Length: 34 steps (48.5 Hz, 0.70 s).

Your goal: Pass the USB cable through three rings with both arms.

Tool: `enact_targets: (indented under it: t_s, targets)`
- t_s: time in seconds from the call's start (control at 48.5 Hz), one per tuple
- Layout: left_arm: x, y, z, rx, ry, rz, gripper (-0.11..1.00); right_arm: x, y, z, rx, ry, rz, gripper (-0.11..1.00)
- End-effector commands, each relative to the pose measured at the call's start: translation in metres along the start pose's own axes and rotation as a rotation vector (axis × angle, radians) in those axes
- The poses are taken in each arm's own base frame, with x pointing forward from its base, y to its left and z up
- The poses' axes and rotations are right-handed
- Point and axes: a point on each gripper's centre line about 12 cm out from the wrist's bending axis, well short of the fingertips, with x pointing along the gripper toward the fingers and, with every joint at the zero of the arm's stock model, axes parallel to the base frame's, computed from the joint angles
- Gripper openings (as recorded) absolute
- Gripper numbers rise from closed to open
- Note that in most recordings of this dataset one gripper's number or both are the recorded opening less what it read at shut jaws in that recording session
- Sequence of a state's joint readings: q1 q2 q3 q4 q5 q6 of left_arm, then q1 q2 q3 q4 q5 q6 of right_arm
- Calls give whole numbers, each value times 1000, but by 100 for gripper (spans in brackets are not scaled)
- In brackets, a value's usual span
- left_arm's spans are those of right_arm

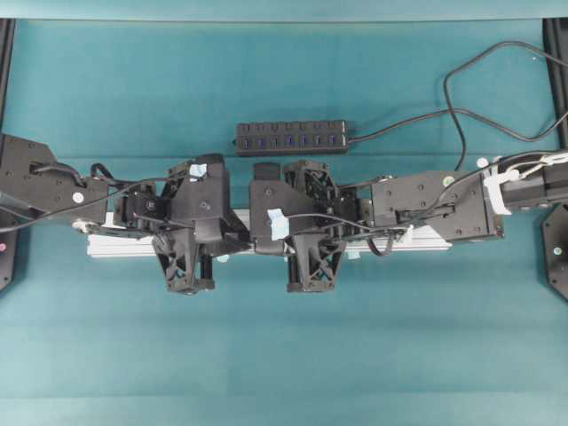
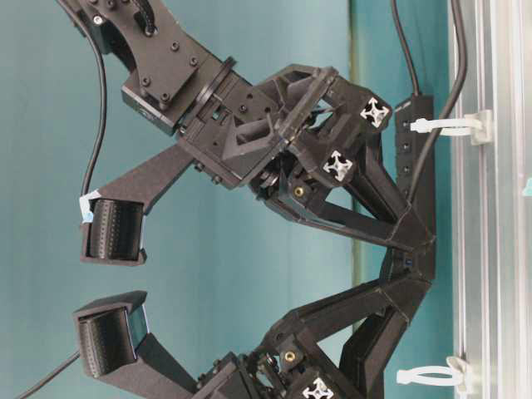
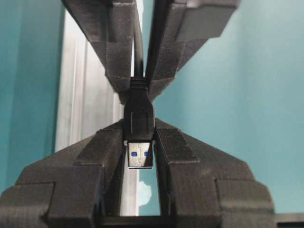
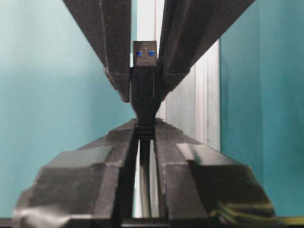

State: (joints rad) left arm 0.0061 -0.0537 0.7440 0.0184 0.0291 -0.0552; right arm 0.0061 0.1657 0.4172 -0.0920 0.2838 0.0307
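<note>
The USB cable's black plug (image 3: pixel 139 121) stands between both grippers, its metal tip (image 3: pixel 140 155) pointing back into my left gripper. My left gripper (image 3: pixel 139 130) is shut on the plug body. My right gripper (image 4: pixel 146 128) is shut on the ribbed collar just behind the plug, and the thin cord (image 4: pixel 145 180) runs back between its fingers. In the table-level view the right gripper (image 2: pixel 407 237) comes from above and the left gripper (image 2: pixel 407 268) from below. They meet tip to tip just over the silver rail (image 2: pixel 490 249). Two white rings (image 2: pixel 449 125) (image 2: pixel 428 376) stand on the rail to either side; a third is hidden.
A black multi-port hub strip (image 1: pixel 291 138) lies behind the arms, with its cord (image 1: pixel 399 126) leading off right. The rail (image 1: pixel 115 249) runs left to right under both wrists. Black frame posts (image 1: pixel 7 53) stand at the table's far corners.
</note>
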Motion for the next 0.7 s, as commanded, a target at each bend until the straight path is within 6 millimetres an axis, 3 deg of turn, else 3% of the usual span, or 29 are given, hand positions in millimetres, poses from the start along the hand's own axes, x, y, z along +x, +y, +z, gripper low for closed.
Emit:
enact_targets:
  t_s: [0.0,0.247,0.536,0.598,0.68]
  targets:
    - [-3,1,6,-2,-14,2,21,-4,2,10,-15,-29,2,-6]
    - [-5,5,7,-27,-17,11,21,-1,-5,8,-2,-5,-9,-6]
    - [-22,5,6,-84,-2,13,21,8,-12,6,10,22,-19,-6]
    - [-27,6,5,-93,7,15,29,9,-12,8,10,20,-19,-6]
    - [-35,6,5,-99,8,16,52,10,-13,10,11,22,-21,-6]
